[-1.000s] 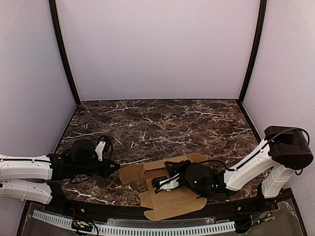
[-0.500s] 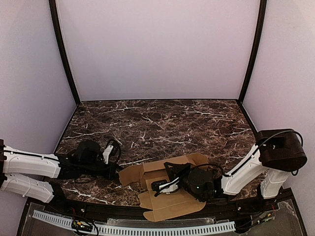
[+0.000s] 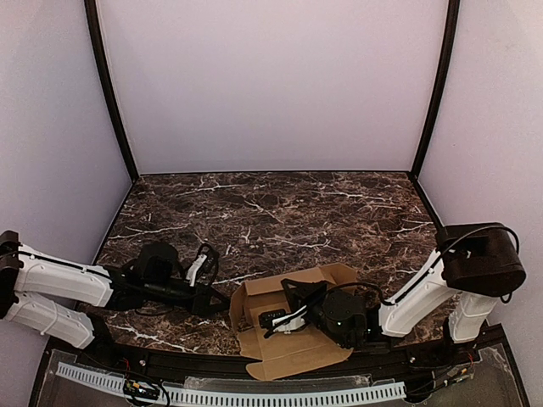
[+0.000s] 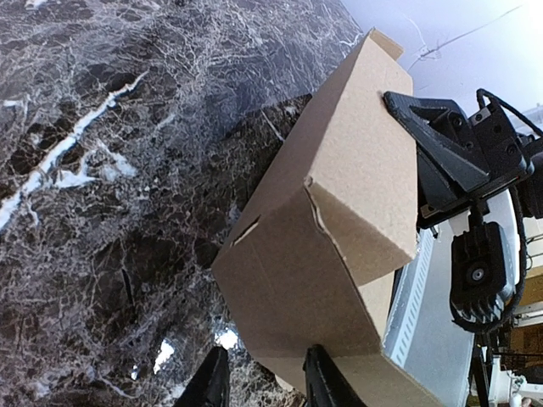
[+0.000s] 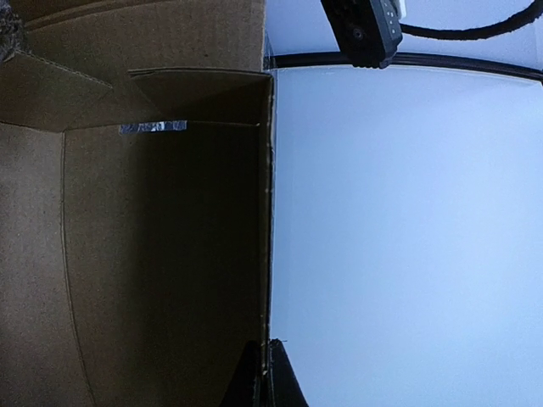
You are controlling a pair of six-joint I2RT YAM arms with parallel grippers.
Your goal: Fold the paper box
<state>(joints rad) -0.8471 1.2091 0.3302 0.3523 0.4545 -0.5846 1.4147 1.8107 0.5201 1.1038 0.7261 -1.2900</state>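
Near rail: a white slotted strip (image 3: 229, 393) runs along the front of the table, below my arm bases.
Right gripper: my right gripper (image 5: 263, 369) is pinched tight on the edge of one wall of the paper box (image 3: 293, 348), reaching into it from the right.
Left gripper: my left gripper (image 4: 265, 360) has its fingers a little apart, leaving a narrow gap, at the box's left end. One finger (image 4: 318, 377) overlaps the cardboard and the other is on the marble side.
Paper box: tan cardboard, half formed, close to the front edge and just right of centre. Its left end wall stands up and one flap lies flat toward me.
Table: dark marble with white veins (image 3: 280, 212).
Backdrop: pale walls (image 3: 271, 85) between black corner posts.
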